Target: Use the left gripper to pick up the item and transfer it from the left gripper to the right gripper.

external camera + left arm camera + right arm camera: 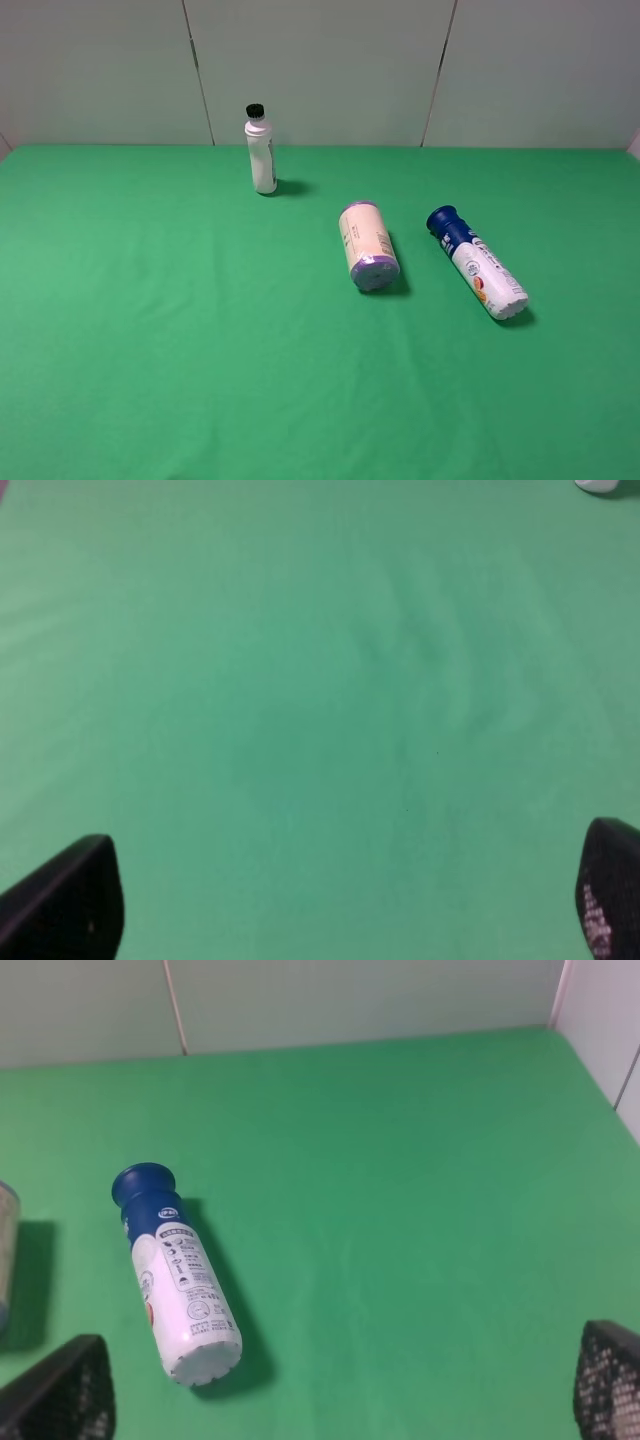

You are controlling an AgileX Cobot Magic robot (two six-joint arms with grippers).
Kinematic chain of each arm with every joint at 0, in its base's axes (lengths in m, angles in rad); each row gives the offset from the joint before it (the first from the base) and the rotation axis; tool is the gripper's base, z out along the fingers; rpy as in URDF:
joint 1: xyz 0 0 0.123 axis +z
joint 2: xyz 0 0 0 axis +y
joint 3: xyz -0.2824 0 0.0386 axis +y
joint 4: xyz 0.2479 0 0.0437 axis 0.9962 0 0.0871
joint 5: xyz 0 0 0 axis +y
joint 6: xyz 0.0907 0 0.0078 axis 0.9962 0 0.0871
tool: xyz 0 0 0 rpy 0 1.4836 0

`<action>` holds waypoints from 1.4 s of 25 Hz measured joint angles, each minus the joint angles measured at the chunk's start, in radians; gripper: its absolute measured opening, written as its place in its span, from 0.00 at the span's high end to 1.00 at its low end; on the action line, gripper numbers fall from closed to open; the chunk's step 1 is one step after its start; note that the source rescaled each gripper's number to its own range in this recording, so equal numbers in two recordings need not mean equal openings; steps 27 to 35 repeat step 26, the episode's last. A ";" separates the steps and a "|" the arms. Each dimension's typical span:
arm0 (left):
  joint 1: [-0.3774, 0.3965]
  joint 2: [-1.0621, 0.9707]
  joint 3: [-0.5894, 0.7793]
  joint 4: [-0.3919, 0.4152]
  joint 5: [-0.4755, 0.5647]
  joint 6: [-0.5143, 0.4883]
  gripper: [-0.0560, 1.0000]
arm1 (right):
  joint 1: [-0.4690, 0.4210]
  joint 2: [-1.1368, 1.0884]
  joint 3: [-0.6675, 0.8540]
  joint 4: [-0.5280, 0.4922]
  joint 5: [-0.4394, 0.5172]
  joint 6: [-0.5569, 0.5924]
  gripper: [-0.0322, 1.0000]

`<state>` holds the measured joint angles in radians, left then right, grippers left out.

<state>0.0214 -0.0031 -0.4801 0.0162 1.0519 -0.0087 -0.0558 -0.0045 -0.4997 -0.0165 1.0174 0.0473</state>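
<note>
Green cloth [160, 350] covers the whole table under pale wall panels. From the high camera neither arm shows. A small white bottle [262, 150] with a black cap stands upright near the back edge; a purple-rimmed cylinder [367, 246] lies on its side mid-table, and a blue-capped bottle [477, 262] lies just right of it, apart.

Left wrist view: the left gripper [340, 900] is spread wide over bare cloth, only its fingertips visible.

Right wrist view: the right gripper [345, 1385] is spread wide too, the blue-capped bottle [177, 1277] lying ahead; the cylinder is cut off at the frame edge.
</note>
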 joint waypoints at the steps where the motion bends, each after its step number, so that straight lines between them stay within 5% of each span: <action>1: 0.000 0.000 0.000 0.000 -0.001 0.000 0.19 | 0.000 0.000 0.000 0.000 0.000 0.000 0.00; 35: 0.000 0.000 0.000 0.000 -0.001 0.000 0.19 | 0.000 0.000 0.000 0.000 0.000 0.000 0.00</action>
